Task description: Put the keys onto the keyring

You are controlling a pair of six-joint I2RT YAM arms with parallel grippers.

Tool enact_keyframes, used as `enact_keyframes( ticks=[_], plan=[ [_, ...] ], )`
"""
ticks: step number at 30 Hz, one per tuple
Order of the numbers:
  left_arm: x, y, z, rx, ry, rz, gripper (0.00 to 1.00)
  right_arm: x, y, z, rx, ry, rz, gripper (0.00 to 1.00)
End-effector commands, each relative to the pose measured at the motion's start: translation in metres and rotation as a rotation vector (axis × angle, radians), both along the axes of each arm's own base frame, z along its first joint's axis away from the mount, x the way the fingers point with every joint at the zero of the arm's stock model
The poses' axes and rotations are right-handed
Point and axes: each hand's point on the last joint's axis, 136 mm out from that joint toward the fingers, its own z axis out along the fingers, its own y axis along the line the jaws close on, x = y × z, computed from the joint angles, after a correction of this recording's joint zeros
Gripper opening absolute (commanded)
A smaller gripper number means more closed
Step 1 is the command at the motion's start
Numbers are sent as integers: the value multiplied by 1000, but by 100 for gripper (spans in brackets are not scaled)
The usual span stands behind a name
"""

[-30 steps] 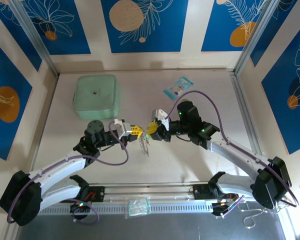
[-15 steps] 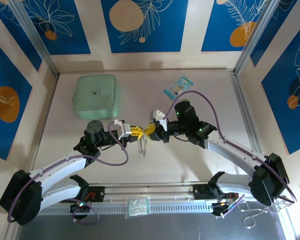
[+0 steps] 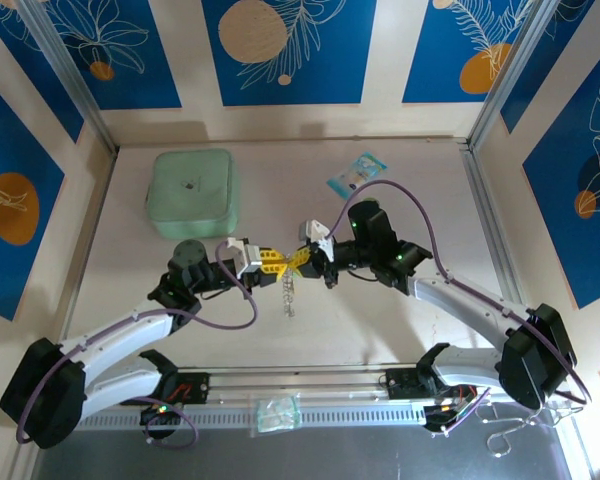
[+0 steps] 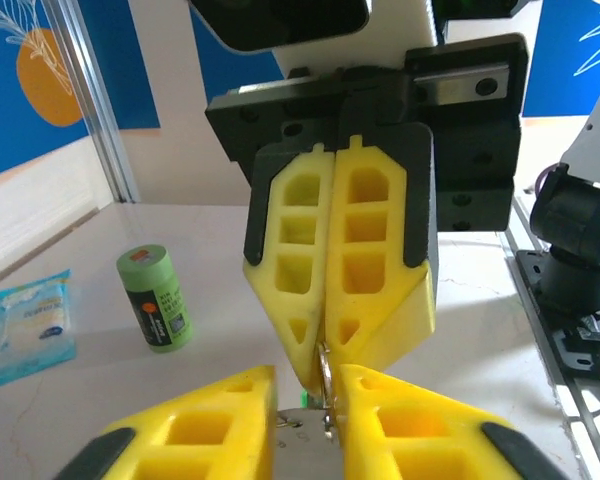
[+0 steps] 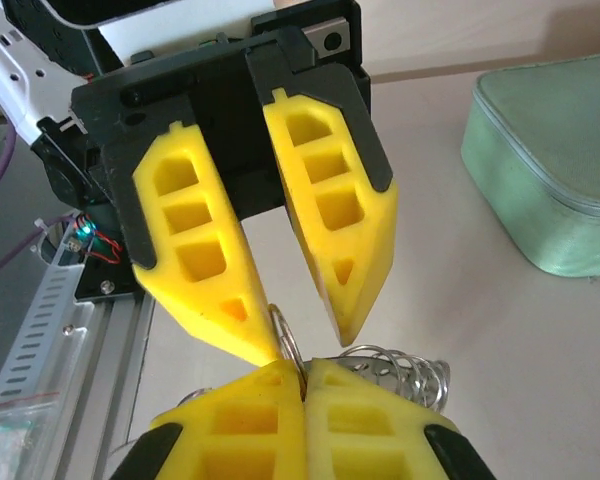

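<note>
Now: right hand [image 5: 302, 385] is pinched fully closed on the wire of the keyring [image 3: 289, 290], held above mid-table [image 3: 380, 320]. Left hand [image 4: 308, 400] meets it tip to tip, fingers partly parted, no sure hold. Strung metal bits [image 5: 412, 372] dangle beneath. Keys too small to tell.

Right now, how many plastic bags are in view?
2. A blue bag lies far on the table, right of the green case; a clear bag lies on the near rail. Others may be hidden.
</note>
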Motion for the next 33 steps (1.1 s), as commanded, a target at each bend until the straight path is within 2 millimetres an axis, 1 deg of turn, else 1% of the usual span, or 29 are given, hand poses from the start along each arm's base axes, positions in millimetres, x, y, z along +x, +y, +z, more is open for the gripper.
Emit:
enact_keyframes(
  ticks=[1,3,5,9,13,17,21,23,24,26,27,28,30,33],
  plan=[
    [0,3,-3,130,-59,7,27,-4,-3,13,-54,-90,45,0],
    [3,8,-9,232,-66,26,27,-3,-5,12,-116,-134,36,0],
    [1,10,-8,270,-76,12,27,-2,-6,9,-171,-172,33,0],
    [0,7,-1,263,-74,-7,27,0,-4,5,-246,-214,28,0],
    [2,4,4,227,-52,-9,25,-4,2,6,-263,-247,49,0],
    [6,0,9,186,-35,4,18,-9,9,5,-294,-267,73,0],
    [8,-2,10,165,-15,7,0,-14,13,8,-280,-251,90,0],
    [6,-2,10,160,-12,3,0,-12,10,12,-252,-228,72,0],
    [6,-1,10,156,-10,5,0,-9,8,15,-226,-212,52,3],
    [5,0,10,132,-7,12,0,-3,1,19,-172,-172,16,25],
    [5,0,10,115,-1,19,0,-1,-3,18,-147,-159,-1,31],
    [6,0,10,100,10,24,0,2,-6,17,-129,-157,-24,33],
    [6,0,10,68,35,35,0,4,-9,13,-101,-171,-59,34],
    [9,1,8,31,68,58,0,8,-10,-3,-119,-198,-119,35]
  ],
)
